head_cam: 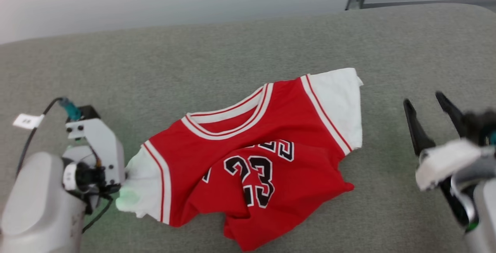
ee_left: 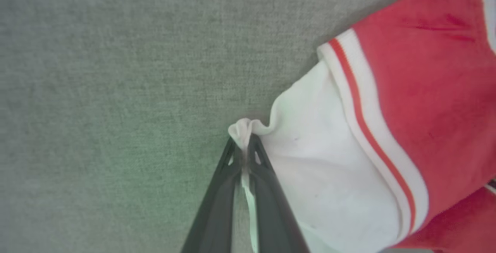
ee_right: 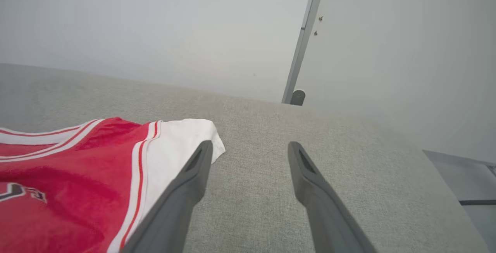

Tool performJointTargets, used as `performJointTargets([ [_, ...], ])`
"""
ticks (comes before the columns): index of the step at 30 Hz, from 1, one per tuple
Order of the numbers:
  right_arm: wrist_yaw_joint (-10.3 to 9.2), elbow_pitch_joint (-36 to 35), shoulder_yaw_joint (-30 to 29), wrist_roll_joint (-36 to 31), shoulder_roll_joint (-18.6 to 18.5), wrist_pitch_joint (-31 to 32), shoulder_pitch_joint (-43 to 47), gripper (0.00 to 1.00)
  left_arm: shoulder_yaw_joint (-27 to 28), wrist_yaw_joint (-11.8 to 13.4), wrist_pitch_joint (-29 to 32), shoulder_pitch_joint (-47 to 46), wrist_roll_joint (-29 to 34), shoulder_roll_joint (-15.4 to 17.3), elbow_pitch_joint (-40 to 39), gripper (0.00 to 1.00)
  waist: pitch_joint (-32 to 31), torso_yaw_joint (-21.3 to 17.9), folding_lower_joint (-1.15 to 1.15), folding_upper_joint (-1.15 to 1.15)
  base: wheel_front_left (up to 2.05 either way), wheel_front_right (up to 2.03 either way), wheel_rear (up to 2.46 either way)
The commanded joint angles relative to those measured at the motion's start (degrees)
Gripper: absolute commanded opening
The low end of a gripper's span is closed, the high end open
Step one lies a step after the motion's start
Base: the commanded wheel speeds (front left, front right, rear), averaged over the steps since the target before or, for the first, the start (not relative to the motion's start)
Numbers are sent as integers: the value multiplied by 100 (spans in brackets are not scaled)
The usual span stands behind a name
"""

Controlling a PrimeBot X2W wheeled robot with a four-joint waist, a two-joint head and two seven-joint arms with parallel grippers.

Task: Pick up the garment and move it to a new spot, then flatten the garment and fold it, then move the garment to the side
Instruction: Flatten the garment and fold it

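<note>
Crumpled garment (head_cam: 267, 148), one sleeve pinched.
Head view: it lies bunched on the grey fabric surface (head_cam: 232, 51), the lettering above the "23" creased and unreadable; bare room toward 12 o'clock. Left wrist view: the left gripper (ee_left: 243, 146) clamps the white sleeve's edge (fingertips meeting). Right wrist view: the right gripper (ee_right: 250, 146) is spread wide and empty, with the other sleeve at 9 o'clock.

Soft, even light is falling on the surface (head_cam: 248, 43), leaving only faint shadows under the garment (head_cam: 271, 129). A green tint is pooling on the weave around the left hand (ee_left: 242, 147) (it is also colouring the white sleeve in the head view). The right hand (head_cam: 422, 98) is smearing with blur in the head view. Both wrist views are rendering soft; the wall (ee_right: 155, 24) is washing out pale.
</note>
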Motion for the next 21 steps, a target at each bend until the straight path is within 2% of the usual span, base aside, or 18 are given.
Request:
performJointTargets([
  [1, -6, 9, 144, 173, -82, 197, -136, 100, -43, -42, -56, -70, 35, -83, 51, 0, 1, 102, 0, 0, 0, 0, 0],
  [7, -6, 346, 1031, 1340, -930, 1872, -1139, 100, -306, -232, -282, -428, 63, -341, 224, 0, 105, 440, 0, 0, 0, 0, 0],
  [9, -5, 501, 1291, 1547, -1222, 2311, -1493, 100, -400, -300, -362, -555, 71, -438, 274, 0, 174, 567, 0, 0, 0, 0, 0],
  [13, -5, 919, 1614, 2214, -1432, 3080, -2080, 100, -553, -401, -521, -786, 81, -598, 406, 0, 308, 768, 0, 0, 0, 0, 0],
  [17, -5, 1468, 1862, 2544, -1542, 3631, -2547, 100, -687, -489, -667, -961, 71, -724, 571, 0, 431, 949, 0, 0, 0, 0, 0],
  [21, -5, 2054, 2053, 2604, -1574, 3886, -2956, 100, -775, -548, -795, -1127, 10, -806, 777, 0, 561, 1113, 0, 0, 0, 0, 0],
])
